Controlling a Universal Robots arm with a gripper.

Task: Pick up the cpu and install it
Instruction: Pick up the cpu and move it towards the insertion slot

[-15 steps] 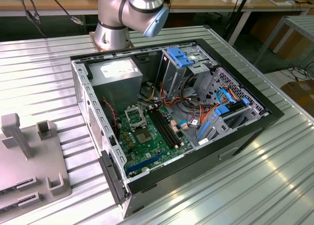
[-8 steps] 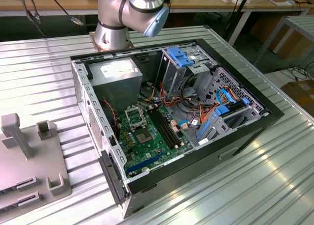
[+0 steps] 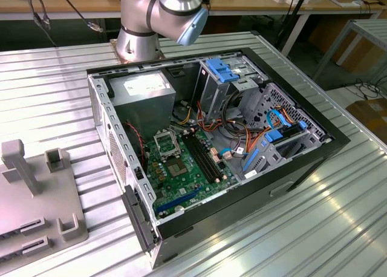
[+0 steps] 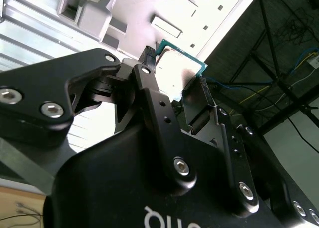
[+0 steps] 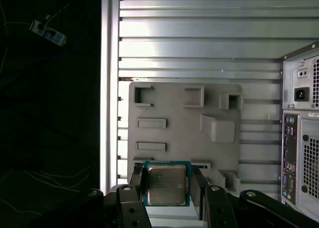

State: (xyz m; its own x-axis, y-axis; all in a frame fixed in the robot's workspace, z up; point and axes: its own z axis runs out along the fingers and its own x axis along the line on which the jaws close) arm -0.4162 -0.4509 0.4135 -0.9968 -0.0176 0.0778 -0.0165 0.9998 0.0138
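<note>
The cpu (image 5: 166, 184) is a small square chip with a silver-grey top and a green edge. It sits between the two black fingers (image 5: 136, 182) of my gripper (image 5: 167, 189), which is shut on its two opposite sides. In the second wrist view the cpu (image 4: 172, 63) is held the same way in the gripper (image 4: 177, 77), clear above the grey fixture plate (image 4: 89, 14). In the exterior view the open computer case (image 3: 302, 162) lies on its side, with the green motherboard (image 3: 187, 168) and its silver socket frame (image 3: 165, 144) facing up.
The grey fixture plate (image 5: 184, 133) with raised holders lies on the ribbed metal table (image 5: 199, 44), at the exterior view's left (image 3: 36, 192). The case's rear panel (image 5: 301, 138) stands beside the plate. Cables and blue drive brackets (image 3: 275, 138) crowd the case beside the board. The arm's base (image 3: 142, 35) stands behind the case.
</note>
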